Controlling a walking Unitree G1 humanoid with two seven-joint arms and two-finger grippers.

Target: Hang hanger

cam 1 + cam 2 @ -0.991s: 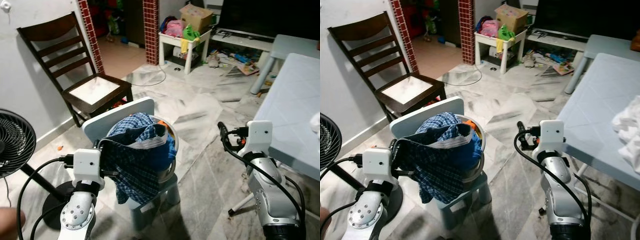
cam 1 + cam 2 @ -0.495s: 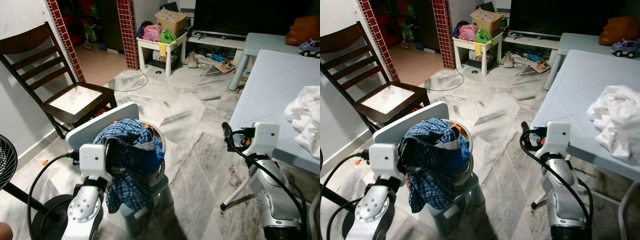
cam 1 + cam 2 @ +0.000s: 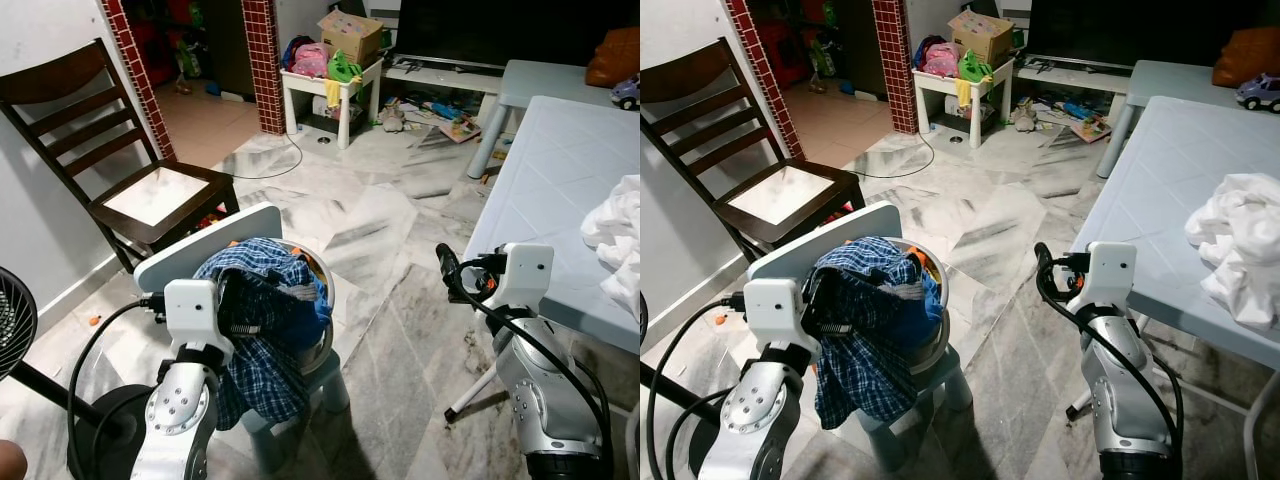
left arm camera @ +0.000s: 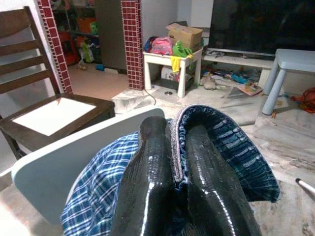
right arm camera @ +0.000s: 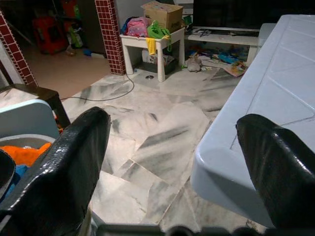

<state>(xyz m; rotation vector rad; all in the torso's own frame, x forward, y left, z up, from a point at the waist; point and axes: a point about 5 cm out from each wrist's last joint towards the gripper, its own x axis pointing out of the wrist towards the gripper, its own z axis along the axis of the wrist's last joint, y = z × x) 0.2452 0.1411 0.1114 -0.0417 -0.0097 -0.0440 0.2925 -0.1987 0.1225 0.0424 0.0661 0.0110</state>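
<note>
1. Two arms up in front of the robot. The left gripper (image 4: 179, 162) has its jaws clamped on the edge of a blue plaid garment (image 3: 262, 330), with a fold of dark blue cloth pinched between the two fingers.
2. That garment spills out of a round laundry basket (image 3: 938, 340) sitting on a small pale-blue chair (image 3: 205, 245) — some of it hangs down over the front of the seat.
3. Something orange (image 5: 24, 150) is tucked in the basket too, just under the blue stuff.
4. Right gripper (image 5: 172, 162) hovers between the little chair and the light-blue worktop (image 3: 1180, 160), jaws wide apart, holding nothing.
5. White crumpled cloth (image 3: 1240, 240) lies on the worktop, well apart from both grippers.
6. Can't make out an actual hanger anywhere — just the clothes.
7. Dark wooden chair (image 3: 110, 150) stands against the wall on the left, a black fan (image 3: 12, 320) beside it, and a cluttered white side table (image 3: 330, 85) further back.
</note>
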